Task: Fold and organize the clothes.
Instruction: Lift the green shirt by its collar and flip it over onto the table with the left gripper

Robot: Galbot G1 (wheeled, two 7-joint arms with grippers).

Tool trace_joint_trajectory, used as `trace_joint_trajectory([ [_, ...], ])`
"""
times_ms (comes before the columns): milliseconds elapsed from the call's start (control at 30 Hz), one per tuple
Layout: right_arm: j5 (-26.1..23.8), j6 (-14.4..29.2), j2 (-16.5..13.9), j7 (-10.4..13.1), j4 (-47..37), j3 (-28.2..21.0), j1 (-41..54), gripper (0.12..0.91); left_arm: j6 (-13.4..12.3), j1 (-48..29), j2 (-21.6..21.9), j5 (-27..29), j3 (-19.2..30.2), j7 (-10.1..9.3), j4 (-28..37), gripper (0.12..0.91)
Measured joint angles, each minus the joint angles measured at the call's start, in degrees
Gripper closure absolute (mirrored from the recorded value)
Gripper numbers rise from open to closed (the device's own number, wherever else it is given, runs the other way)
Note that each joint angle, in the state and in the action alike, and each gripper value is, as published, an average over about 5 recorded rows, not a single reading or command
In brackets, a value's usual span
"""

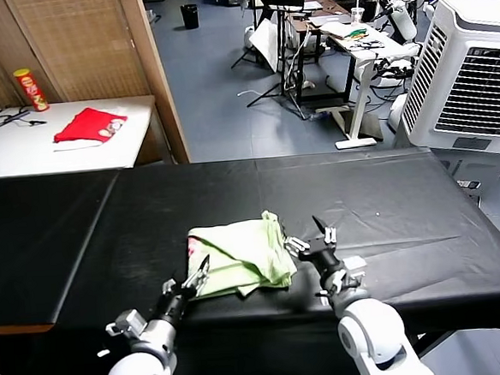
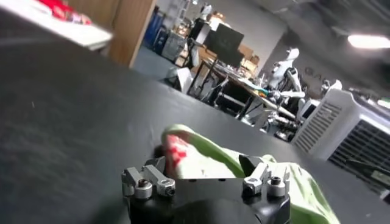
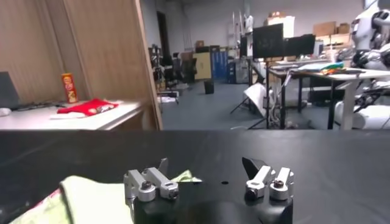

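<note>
Clothes (image 1: 240, 257): soft, wrinkled, folded pale-green cotton bundle.

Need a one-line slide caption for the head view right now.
Folded pale-green cotton T-shirt on black table, flanked by open left hand and open right hand.

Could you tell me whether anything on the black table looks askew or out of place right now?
Only slightly: the folded light-green T-shirt is a lopsided bundle, one corner poking up at its far edge.
</note>
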Motion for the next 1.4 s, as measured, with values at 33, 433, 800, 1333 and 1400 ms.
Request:
trace_joint_trajectory([
  [33,0.0,0.0,0.0,0.0,0.3,0.1,-0.2,0.227,0.0,-0.1,-0.4,-0.5,0.0,-0.06,0.3,0.240],
  [433,-0.4,0.2,0.3,-0.2,2.0,2.0,-1.9,0.227,0.0,-1.2,-2.7,-2.7,-0.7,-0.41,2.3,0.813],
  [800,-4.9,0.5,1.4,0.6,1.2,3.7,-2.8,0.227,6.0,-2.8,7.8,1.7,-5.5,-2.05,-0.6,0.883],
  [1333,-6.9,1.1,2.3,1.1,0.0,3.4,-3.1,0.227,4.4,2.2,38.0,18.2,-21.9,-1.24,-2.9,0.883],
  [1400,-6.9,1.1,2.3,1.0,0.0,3.6,-3.4,0.227,5.4,2.8,38.0,20.5,-21.4,-1.98,-5.3,0.883],
])
